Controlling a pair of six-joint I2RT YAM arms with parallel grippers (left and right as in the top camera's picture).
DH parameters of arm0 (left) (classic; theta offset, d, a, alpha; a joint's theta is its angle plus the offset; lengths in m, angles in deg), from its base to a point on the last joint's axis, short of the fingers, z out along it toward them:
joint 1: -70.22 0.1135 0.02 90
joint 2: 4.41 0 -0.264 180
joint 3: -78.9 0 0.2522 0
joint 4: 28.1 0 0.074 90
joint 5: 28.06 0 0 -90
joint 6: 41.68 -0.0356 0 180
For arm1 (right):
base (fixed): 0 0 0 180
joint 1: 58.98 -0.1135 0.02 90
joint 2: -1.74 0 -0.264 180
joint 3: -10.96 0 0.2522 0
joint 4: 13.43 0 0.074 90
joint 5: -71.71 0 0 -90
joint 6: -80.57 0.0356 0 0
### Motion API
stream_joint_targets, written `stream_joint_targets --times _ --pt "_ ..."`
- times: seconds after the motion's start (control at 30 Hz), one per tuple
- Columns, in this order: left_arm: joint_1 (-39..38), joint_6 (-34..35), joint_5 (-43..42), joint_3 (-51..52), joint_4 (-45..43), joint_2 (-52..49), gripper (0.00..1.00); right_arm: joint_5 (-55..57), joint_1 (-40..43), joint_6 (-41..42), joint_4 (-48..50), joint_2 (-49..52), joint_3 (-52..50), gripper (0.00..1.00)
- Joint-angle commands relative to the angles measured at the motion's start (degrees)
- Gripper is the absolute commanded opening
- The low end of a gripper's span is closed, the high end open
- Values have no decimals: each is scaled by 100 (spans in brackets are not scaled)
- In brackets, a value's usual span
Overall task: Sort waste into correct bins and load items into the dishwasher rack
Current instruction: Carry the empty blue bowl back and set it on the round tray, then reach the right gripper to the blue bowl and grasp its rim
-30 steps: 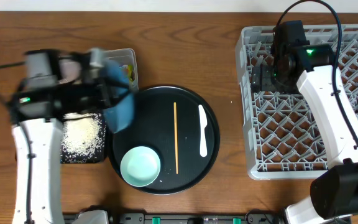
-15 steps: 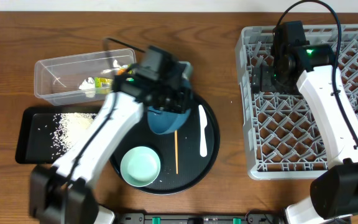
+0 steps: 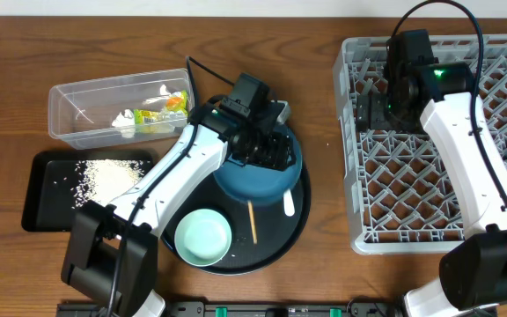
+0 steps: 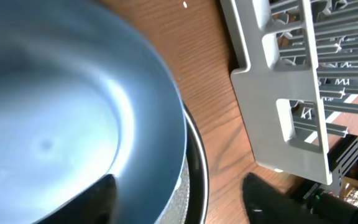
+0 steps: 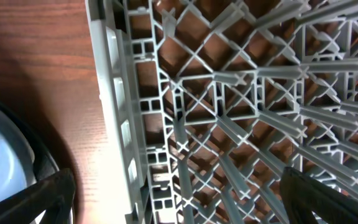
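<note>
Our left hand point(image 4: 179, 186) stands released — fingers point(image 4: 98, 199) straddling the rim of the dark-blue bowl point(image 4: 55, 112). Our right hand point(image 5: 176, 180) gapes above the rack point(image 5: 241, 74).

Two bowls point(image 3: 252, 181) point(image 3: 202, 236), two trays point(image 3: 275, 242) point(image 3: 47, 201), one tub point(image 3: 86, 113), one rack point(image 3: 412, 189).

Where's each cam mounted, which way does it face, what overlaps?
Overhead: above the table, facing straight down; left arm, right arm, bowl, rack show.
Left wrist: low over the bowl, facing toward the rack; left tool fingers at bottom edge.
Right wrist: over the rack, facing down into its lattice; right tool fingers in bottom corners.
Shared: both wrist views catch the rack's left wall.
</note>
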Motion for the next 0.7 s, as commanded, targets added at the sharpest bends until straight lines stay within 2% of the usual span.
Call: stream_joint_targets --times 0.0,0.1,0.2,0.33,0.57,0.67 --pt "90 -52 92 -216 175 94 69 50 37 -96 155 -101 85 99" --pt "310 -109 254 -424 564 299 69 -339 20 -481 332 -188 256 99" --pt "756 -109 697 -562 1084 693 70 -1263 -52 -1043 494 -240 525 99" --pt "1620 -109 1060 -568 1836 1292 70 -2186 -297 -1182 647 -236 619 99" --pt "3416 -111 1552 -568 2918 1814 77 -2295 -1123 -1169 616 31 562 98" --pt "4057 -109 1550 -553 3112 1816 77 -2253 -1471 -1049 568 304 529 93"
